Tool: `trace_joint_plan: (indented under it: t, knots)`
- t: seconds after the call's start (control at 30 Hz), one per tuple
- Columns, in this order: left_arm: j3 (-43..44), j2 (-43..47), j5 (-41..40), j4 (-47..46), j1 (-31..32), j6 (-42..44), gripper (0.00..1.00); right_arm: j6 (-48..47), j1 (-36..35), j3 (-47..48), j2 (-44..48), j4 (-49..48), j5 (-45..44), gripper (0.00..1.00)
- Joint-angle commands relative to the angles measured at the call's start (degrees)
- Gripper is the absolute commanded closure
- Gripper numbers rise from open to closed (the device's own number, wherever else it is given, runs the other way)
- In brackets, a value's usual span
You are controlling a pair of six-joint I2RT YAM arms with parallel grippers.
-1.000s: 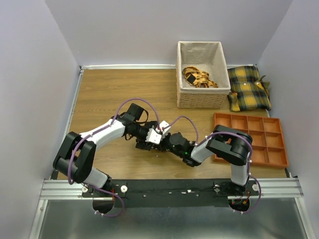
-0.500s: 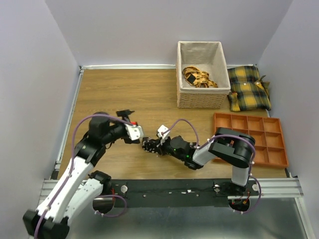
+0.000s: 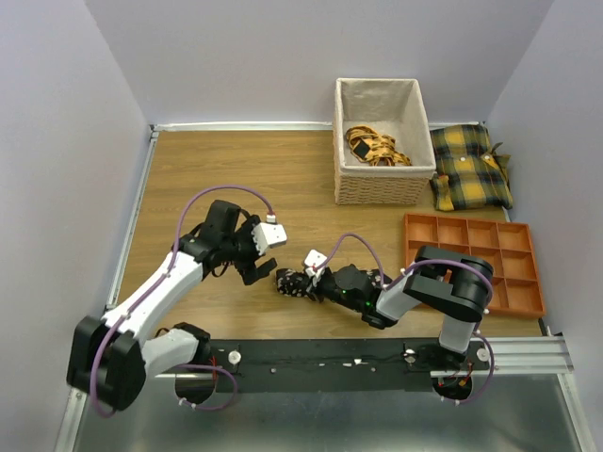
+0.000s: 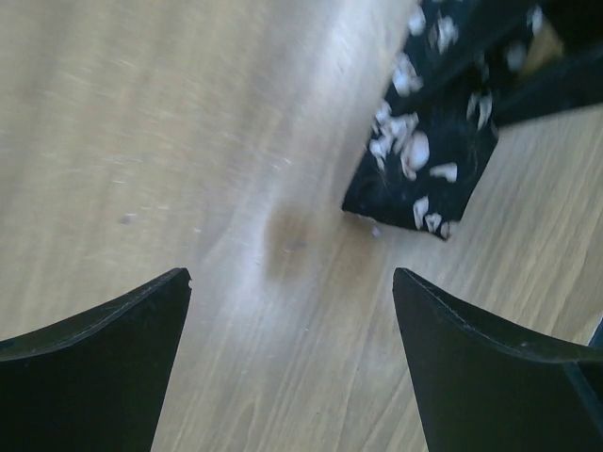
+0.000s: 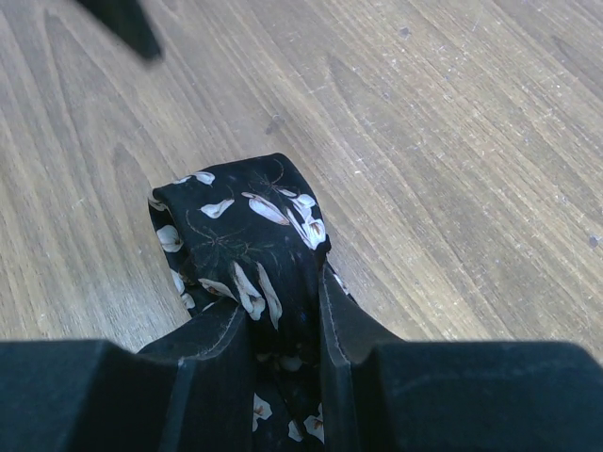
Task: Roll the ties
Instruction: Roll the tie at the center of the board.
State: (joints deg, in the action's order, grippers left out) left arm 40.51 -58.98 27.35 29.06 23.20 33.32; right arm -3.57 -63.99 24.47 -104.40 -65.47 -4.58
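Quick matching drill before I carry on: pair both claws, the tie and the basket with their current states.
1. left claw
2. right claw
3. tie
4. basket

A. holds yellow patterned fabric
B. open, clear of the tie
C. stretched out, black with white flowers
D. clamped on the tie

Pairs: 1-B, 2-D, 3-C, 4-A

Tie (image 3: 289, 282) lies on table (image 3: 207, 169), right of left pincer (image 3: 256, 267).

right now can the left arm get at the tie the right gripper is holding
Probably yes: the open left gripper hangs just beside the tie with nothing showing between them; the right gripper pinches only its near end.
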Motion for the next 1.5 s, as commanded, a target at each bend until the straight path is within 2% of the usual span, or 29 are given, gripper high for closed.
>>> trace_joint_plan:
  t: [0.0,0.13,0.23,0.5,0.63,0.73,0.83,0.97,1.2,1.3,1.37,1.47]
  knots:
    - [-0.16,-7.44,9.00,3.12,0.62,14.40,0.01,-2.75,-0.88,-1.44,-0.89,2.64,0.62,0.99]
    - [-1.05,-11.76,17.97,-1.37,1.40,13.97,0.01,-2.84,-1.14,-0.31,-2.39,1.92,0.01,0.99]
    - [-0.35,-15.37,20.45,-2.69,2.72,10.28,0.01,-2.76,-1.23,-0.04,-2.56,2.37,-0.34,0.99]
    - [-1.66,-18.63,18.62,-2.42,6.50,10.37,0.01,0.32,-1.32,-0.04,-3.53,1.75,-1.13,0.99]
    - [-3.68,-18.28,11.77,-12.15,7.47,7.11,0.01,0.41,-1.67,1.10,-4.23,3.07,-1.49,0.99]
    - [-3.51,-18.36,10.18,-14.03,7.47,8.86,0.01,1.02,-2.02,1.55,-4.93,2.90,-1.48,0.99]
    - [-3.86,-19.06,11.31,-12.11,7.56,12.63,0.02,1.11,-2.02,2.07,-5.20,2.89,-1.75,0.99]
    - [-3.07,-19.85,13.86,-6.39,8.26,18.70,0.08,0.67,-2.11,2.78,-5.37,4.21,-2.36,0.99]
    - [1.67,-24.77,12.64,-1.64,10.72,19.32,0.20,0.59,-2.20,2.87,-5.55,4.65,-2.54,0.99]
    - [2.81,-25.83,13.16,0.90,11.34,21.08,0.20,0.32,-2.20,3.13,-5.90,4.91,-2.54,0.99]
    - [3.52,-26.53,13.78,4.24,12.21,22.14,0.14,0.15,-2.28,4.27,-6.25,7.10,-3.33,0.99]
    - [5.45,-27.06,14.66,7.24,13.27,20.39,0.12,0.41,-2.55,5.59,-6.25,9.22,-5.00,0.99]
